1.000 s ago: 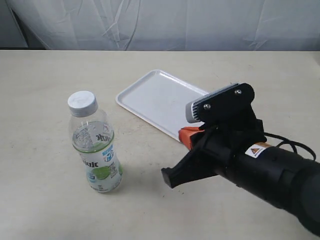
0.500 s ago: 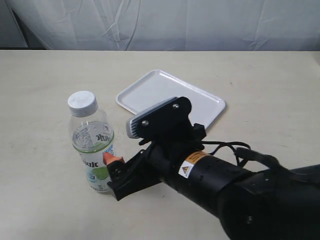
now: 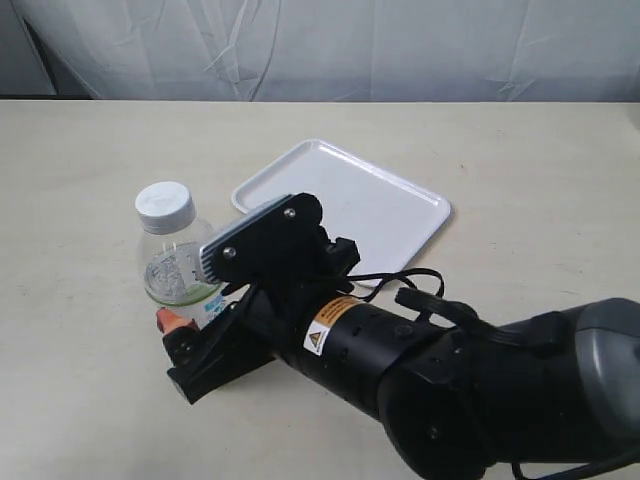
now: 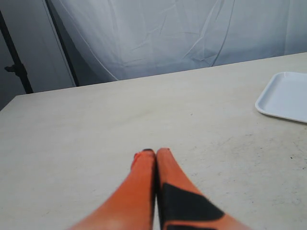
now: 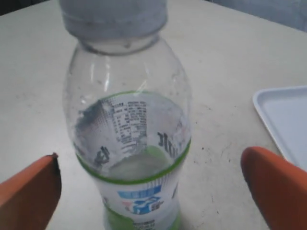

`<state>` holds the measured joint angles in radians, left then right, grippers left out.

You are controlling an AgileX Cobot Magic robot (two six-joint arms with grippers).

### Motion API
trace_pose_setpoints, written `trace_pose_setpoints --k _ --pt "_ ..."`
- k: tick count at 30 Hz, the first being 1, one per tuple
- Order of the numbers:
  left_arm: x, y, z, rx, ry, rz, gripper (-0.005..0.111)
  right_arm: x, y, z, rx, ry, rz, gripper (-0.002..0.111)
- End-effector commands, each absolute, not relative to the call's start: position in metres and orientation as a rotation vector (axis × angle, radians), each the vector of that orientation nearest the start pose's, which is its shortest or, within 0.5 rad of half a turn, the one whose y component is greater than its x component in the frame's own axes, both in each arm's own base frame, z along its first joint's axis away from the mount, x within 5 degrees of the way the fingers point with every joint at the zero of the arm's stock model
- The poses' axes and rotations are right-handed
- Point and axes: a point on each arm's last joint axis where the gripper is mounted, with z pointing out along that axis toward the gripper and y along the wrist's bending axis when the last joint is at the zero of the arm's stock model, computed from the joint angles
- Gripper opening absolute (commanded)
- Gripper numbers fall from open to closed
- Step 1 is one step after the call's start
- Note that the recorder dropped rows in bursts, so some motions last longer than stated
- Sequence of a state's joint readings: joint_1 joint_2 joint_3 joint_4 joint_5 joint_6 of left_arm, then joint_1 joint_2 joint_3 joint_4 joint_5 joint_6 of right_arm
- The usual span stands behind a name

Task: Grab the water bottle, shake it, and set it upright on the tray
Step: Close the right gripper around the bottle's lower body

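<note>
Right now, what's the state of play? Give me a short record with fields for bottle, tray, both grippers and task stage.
bottle: water bottle upright on the table, cap on, beside the tray
tray: tray flat on the table, bottle not on it
right gripper: right gripper open, fingers either side of the bottle, gaps visible on both sides
left gripper: left gripper shut, holding nothing, over bare table
stage: bottle not yet grasped
</note>
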<state>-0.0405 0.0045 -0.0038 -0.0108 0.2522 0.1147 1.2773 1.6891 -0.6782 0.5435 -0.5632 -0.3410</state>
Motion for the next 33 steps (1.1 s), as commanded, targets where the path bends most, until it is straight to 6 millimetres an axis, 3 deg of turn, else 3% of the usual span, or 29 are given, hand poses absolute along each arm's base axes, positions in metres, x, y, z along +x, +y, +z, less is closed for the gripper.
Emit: trace_pose_setpoints --k 1,12,17,20,24,29,33 --pt "0.055 -0.003 0.191 0.120 1.720 0.035 0.000 0.119 0.305 0.178 -0.941 1.716 0.629 0.104" --pt "0.055 -0.003 0.191 0.120 1.720 0.035 0.000 0.126 0.337 0.163 -0.975 1.766 0.629 0.104" --pt "0.055 -0.003 0.191 0.120 1.720 0.035 0.000 0.125 0.340 0.160 -0.991 1.822 0.633 0.101" --pt "0.055 -0.003 0.191 0.120 1.720 0.035 0.000 0.126 0.339 0.158 -0.974 1.858 0.633 0.074" --pt "0.055 -0.003 0.191 0.120 1.720 0.035 0.000 0.123 0.338 0.154 -0.998 1.908 0.637 0.000" --pt "0.055 -0.003 0.191 0.120 1.720 0.035 0.000 0.121 0.337 0.152 -1.019 1.943 0.640 -0.001" --pt "0.055 -0.003 0.191 0.120 1.720 0.035 0.000 0.121 0.335 0.163 -0.983 1.943 0.661 -0.001"
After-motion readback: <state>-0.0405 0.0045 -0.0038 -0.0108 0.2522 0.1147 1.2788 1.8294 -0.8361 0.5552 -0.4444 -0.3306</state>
